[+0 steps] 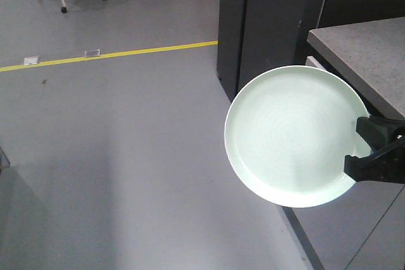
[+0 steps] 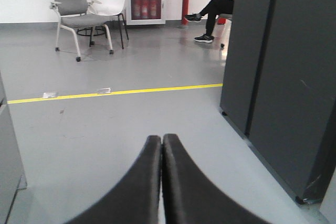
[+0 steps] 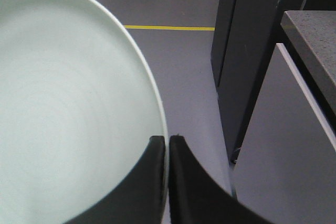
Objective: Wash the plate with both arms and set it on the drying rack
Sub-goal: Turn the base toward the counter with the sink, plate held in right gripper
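Round pale mint-green glossy plate (image 1: 291, 134) with a low raised rim is held in the air above the smooth grey floor (image 1: 114, 150). Its face is turned up toward the front camera. It touches no surface. Its upper edge overlaps the tall dark grey cabinet (image 1: 266, 23) in the front view, and the speckled grey countertop (image 1: 364, 55) lies just beside it at upper right.

The black angular right gripper (image 1: 364, 150) has the plate by its right-hand rim. In the right wrist view the plate (image 3: 73, 108) fills the left half. The right gripper (image 3: 167, 139) has its two fingers nearly closed, with the plate's thin edge running down into the slit between them. One finger lies over the plate's face and the other sits behind the rim, so they are clamped on the plate.

The left gripper (image 2: 161, 139) is black, and its curved fingers are pressed together with nothing between them. It points out over open floor, well apart from the plate.

A yellow tape line (image 2: 121, 92) crosses the floor. Beyond it stand a grey wheeled chair (image 2: 71, 9) and a white chair (image 2: 107, 1). A seated person's black-trousered legs (image 2: 212, 17) show at upper right.
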You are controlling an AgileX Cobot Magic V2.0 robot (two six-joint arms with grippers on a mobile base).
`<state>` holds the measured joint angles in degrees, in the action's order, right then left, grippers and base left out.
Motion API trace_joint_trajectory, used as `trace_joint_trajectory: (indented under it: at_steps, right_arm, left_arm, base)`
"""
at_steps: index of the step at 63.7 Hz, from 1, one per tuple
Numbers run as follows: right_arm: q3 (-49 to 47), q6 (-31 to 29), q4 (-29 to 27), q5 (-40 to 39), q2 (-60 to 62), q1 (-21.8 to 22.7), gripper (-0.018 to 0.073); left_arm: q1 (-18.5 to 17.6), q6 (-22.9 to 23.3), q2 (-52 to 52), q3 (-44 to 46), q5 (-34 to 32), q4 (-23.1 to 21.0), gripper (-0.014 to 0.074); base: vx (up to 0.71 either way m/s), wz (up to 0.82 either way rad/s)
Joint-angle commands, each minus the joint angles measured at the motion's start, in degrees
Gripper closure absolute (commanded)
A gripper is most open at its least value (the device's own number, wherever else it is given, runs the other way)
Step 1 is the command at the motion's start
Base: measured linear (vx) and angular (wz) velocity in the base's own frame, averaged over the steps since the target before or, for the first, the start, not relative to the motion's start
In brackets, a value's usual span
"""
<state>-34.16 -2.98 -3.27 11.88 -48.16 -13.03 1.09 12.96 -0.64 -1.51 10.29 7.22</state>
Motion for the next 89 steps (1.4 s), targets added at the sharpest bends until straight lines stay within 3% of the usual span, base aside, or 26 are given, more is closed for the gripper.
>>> trace_joint_trajectory:
  at_steps: [1, 89]
  right_arm:
    - [-1.73, -0.39, 0.33, -4.63, 0.43, 0.26, 0.0566]
    - [-1.73, -0.39, 0.33, -4.70, 0.43, 0.26, 0.0566]
  left_arm:
    - [0.02, 0.45, -0.92, -0.87, -4.08, 0.01, 0.0602]
    - [-0.03, 0.45, -0.92, -0.87, -4.08, 0.01, 0.0601]
  base:
    - [0.08, -0.20]
    - [0.07, -0.25]
